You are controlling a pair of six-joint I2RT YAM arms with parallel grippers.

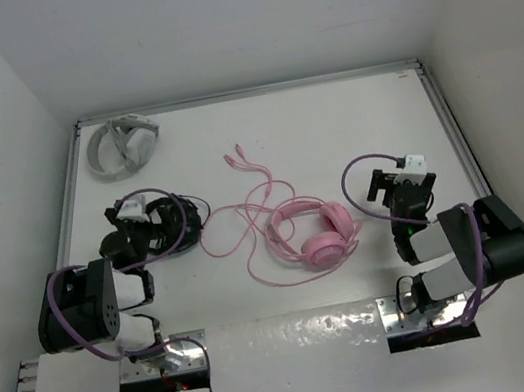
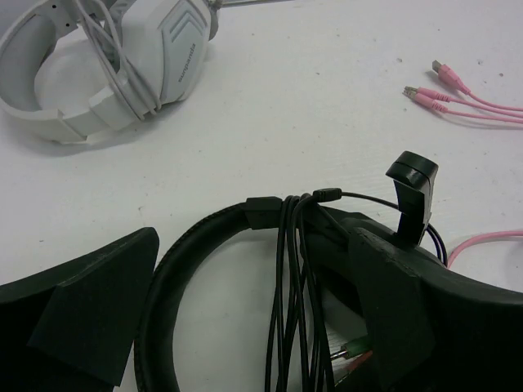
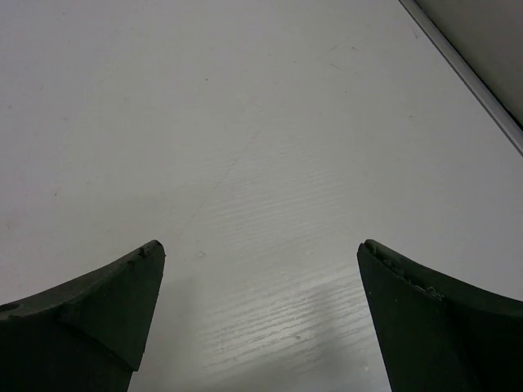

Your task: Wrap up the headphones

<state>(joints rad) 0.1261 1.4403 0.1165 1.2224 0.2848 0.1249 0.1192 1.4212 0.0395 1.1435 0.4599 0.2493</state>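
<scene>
The pink headphones (image 1: pixel 316 234) lie in the middle of the table, earcups down. Their thin pink cable (image 1: pixel 237 229) sprawls unwound to the left and back, and its plugs (image 1: pixel 235 156) lie further away. The plugs (image 2: pixel 441 88) and a bit of cable (image 2: pixel 484 239) also show in the left wrist view. My left gripper (image 1: pixel 146 229) (image 2: pixel 253 327) is open and straddles the black headphones (image 2: pixel 204 237), left of the pink ones. My right gripper (image 1: pixel 379 185) (image 3: pixel 261 269) is open and empty over bare table, right of the pink headphones.
The black headphones (image 1: pixel 183 220) have their black cable (image 2: pixel 298 310) wound round the headband. White-grey headphones (image 1: pixel 121 145) (image 2: pixel 106 65) lie at the back left. A metal rail (image 1: pixel 452 122) (image 3: pixel 466 69) edges the table, and white walls surround it.
</scene>
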